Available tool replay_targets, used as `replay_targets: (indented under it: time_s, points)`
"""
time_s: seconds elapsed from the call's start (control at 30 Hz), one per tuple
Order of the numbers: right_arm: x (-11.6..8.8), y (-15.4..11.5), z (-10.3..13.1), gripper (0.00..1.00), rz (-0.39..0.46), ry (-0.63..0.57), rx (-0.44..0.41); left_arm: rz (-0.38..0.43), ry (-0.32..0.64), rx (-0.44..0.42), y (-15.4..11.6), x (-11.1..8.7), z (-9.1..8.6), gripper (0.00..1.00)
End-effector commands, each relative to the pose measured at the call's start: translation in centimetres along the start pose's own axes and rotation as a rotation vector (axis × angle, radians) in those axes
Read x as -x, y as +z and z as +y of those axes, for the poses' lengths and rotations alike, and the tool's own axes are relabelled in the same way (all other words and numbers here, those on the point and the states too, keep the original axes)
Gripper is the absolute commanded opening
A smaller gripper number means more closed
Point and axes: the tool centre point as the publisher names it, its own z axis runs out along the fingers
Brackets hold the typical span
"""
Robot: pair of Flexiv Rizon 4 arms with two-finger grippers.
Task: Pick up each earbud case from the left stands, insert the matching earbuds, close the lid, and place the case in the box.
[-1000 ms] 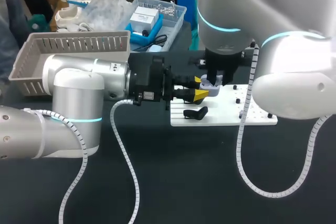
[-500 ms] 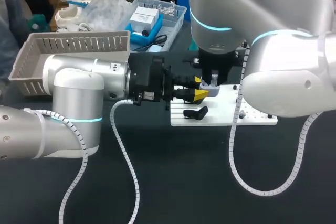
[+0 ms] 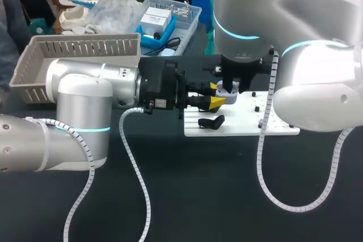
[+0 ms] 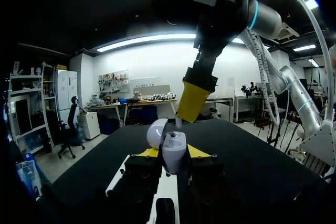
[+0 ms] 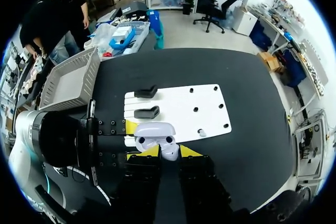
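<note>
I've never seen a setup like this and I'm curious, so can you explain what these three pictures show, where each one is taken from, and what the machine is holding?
It is a robot with two arms at a dark table. One picture looks down from above and behind; the other two come from a camera on each wrist. The left gripper grips an open earbud case from two sides. The right gripper hangs right over it, pinching a small white earbud. On the table lie a white board with black stands and a grey basket.

Left end effector (image 3: pixel 217 95) horizontal, right end effector (image 5: pixel 169 151) vertical; both clamped.
</note>
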Motion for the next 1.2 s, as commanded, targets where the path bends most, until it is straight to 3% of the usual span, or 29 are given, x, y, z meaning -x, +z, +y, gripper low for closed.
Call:
replay_targets:
  time_s: [0.03, 1.2]
  points:
    - [0.2, 0.2, 0.2, 0.00, -0.003, -0.001, 0.001, -0.001, 0.000, 0.001, 0.0, 0.0, 0.0, 0.00]
    - [0.2, 1.3, 0.4, 0.00, 0.022, -0.022, 0.005, -0.001, 0.000, 0.001, 0.0, 0.0, 0.0, 0.00]
